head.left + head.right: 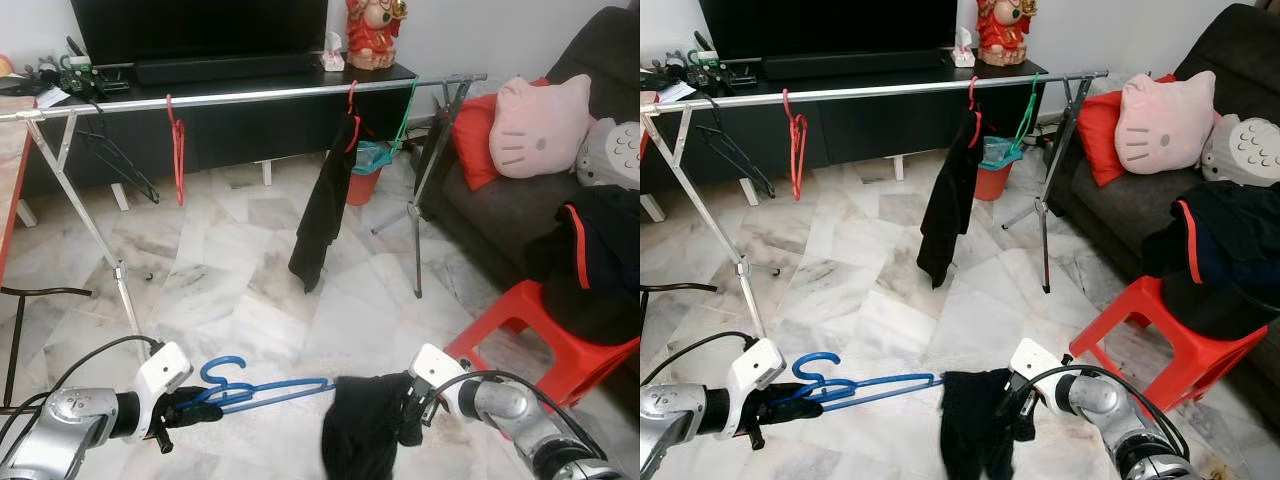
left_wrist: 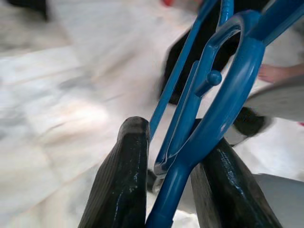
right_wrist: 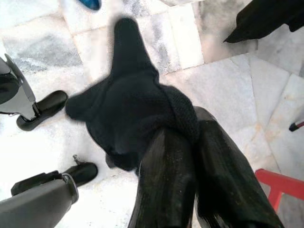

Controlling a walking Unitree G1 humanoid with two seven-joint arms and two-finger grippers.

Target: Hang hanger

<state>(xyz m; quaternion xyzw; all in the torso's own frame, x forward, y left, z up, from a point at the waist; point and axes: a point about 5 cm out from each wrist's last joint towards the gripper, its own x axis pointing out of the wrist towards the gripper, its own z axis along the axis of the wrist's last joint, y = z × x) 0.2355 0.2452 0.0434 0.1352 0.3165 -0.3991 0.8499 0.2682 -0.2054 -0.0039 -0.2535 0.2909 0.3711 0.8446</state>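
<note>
The blue hanger (image 1: 262, 389) is being held at its hook end by the clenched left gripper (image 1: 183, 408), well below the drying rail (image 1: 250, 95). A black cloth (image 1: 362, 425) is being pinched by the right gripper (image 1: 415, 405). The cloth is not on the hanger; it is being held just beyond the hanger's far tip.

No readable text, labels, brands or numbers anywhere — none could be made out. The papers and small items on the TV console (image 1: 250, 85) were too small and blurred to read. The pink cat-face cushion (image 1: 540, 125) carried only a drawn face — no lettering.
</note>
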